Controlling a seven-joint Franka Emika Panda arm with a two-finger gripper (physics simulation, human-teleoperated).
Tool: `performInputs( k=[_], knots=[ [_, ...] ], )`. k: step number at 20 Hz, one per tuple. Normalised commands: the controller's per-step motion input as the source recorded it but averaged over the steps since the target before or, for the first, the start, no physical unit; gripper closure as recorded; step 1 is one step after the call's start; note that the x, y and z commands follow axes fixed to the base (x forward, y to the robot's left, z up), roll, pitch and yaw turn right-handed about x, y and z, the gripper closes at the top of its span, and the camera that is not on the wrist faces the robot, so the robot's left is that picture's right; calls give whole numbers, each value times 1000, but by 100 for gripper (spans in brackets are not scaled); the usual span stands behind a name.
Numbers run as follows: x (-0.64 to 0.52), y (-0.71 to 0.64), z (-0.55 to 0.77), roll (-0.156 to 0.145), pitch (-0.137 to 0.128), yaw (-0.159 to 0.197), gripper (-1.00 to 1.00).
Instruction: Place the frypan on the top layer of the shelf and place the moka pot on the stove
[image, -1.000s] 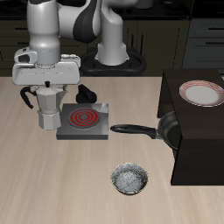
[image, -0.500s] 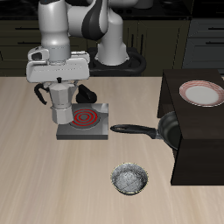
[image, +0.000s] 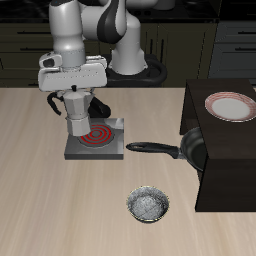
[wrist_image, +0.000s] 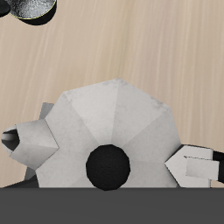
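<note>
— Where is the moka pot (image: 78, 118) seen right now?
— It is held off the table by the gripper (image: 77, 98), over the edge of the stove (image: 96, 139), partly covering the red coil. In the wrist view the pot's faceted lid (wrist_image: 109, 131) and black knob (wrist_image: 108, 166) are seen from above, with the fingers (wrist_image: 194, 164) pressed against its sides, so the jaws are clamped on it.
— And the frypan (image: 185, 150)?
— It is seen tilted against the front of the shelf (image: 226, 160), handle pointed toward the stove. A plate (image: 230, 105) is carried on the shelf's top, and a small silvery bowl (image: 148, 206) is set nearer the table's front edge.
</note>
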Motion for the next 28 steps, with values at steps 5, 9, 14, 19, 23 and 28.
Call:
performInputs(
  k=[5,9,14,19,23,28],
  knots=[
    [-305,43,-23,36,9,-28,100],
    [-330,209,-58,87,-22,52,100],
    [-150,131,-70,48,10,8,100],
    [3,44,-42,21,-6,23,100],
    [128,16,-104,-18,39,-37,100],
    [10,44,-109,28,-22,41,100]
  ],
)
